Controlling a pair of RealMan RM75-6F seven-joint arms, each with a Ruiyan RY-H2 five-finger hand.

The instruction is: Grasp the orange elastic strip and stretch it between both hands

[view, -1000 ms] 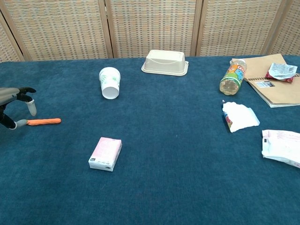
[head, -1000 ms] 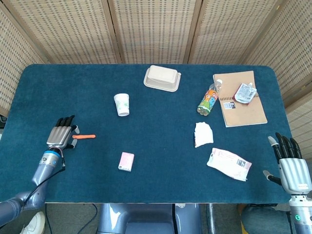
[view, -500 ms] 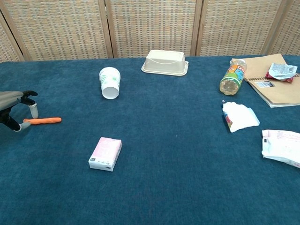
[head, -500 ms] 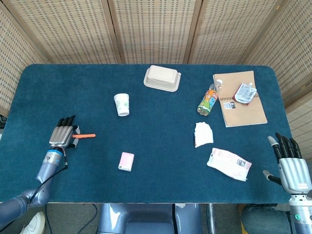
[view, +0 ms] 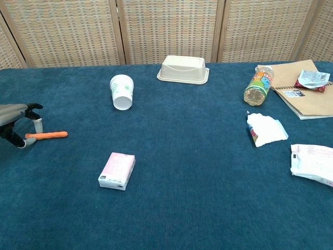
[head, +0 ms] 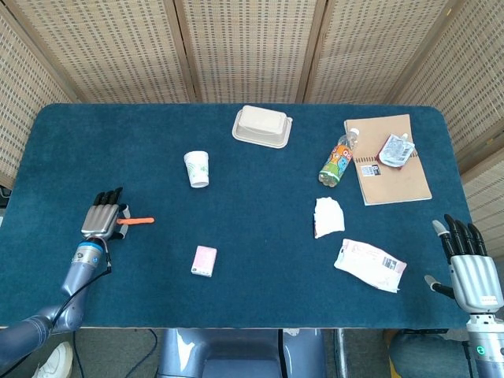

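Observation:
The orange elastic strip lies flat on the blue table, near its left edge. My left hand hovers at the strip's left end. One finger comes down just behind that end and the thumb sits in front of it, with both tips right up against the strip. The strip does not look pinched or lifted. My right hand is far away at the table's near right corner, fingers spread and holding nothing; the chest view does not show it.
A small pink box lies near the strip. Further off are a paper cup on its side, a lidded white container, a bottle, a notebook, a white tissue and a white packet.
My left hand has shifted slightly nearer and lower around the strip's left end. The strip stays in place. The right hand has not moved.

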